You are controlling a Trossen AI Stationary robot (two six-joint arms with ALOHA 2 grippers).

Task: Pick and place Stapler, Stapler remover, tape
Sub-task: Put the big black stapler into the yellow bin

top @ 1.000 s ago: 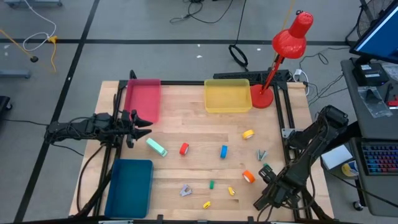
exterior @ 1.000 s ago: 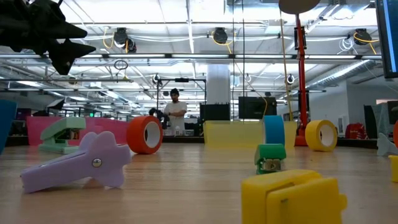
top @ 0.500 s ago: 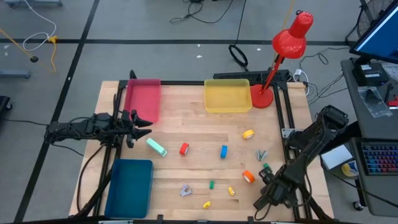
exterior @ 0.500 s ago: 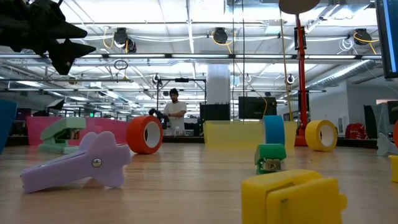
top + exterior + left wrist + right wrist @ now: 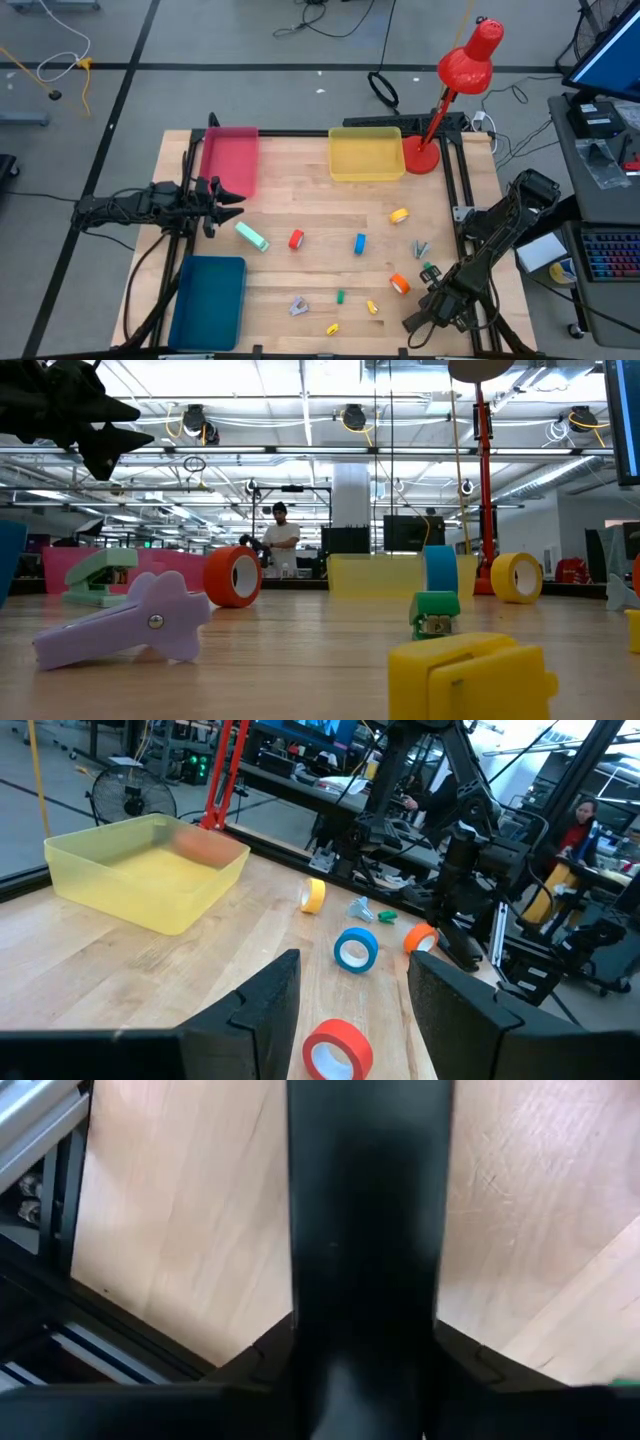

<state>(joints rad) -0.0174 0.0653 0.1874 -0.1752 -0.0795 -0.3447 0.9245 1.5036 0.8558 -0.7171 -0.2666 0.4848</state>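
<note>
A mint-green stapler [image 5: 252, 236] lies left of centre on the wooden table. A purple staple remover [image 5: 298, 306] lies near the front, and a grey one [image 5: 420, 248] at the right. The tape rolls lie apart: red [image 5: 296, 239], blue [image 5: 360, 243], yellow [image 5: 399, 215] and orange [image 5: 399, 284]. My left gripper [image 5: 228, 196] hovers level at the left edge, open [image 5: 350, 1010], facing the red roll [image 5: 338, 1055]. My right gripper [image 5: 413, 322] points down over bare wood at the near right corner. Its fingers [image 5: 368, 1180] are partly open.
A pink tray [image 5: 230, 160] and a yellow bin [image 5: 366, 155] stand at the back, and a blue tray [image 5: 208, 300] at the near left. A red lamp [image 5: 445, 110] stands at the back right. Small green [image 5: 340, 296] and yellow [image 5: 332, 328] blocks lie near the front.
My right gripper has sunk a little toward the table at the near right corner. The left arm and all the objects have kept still.
</note>
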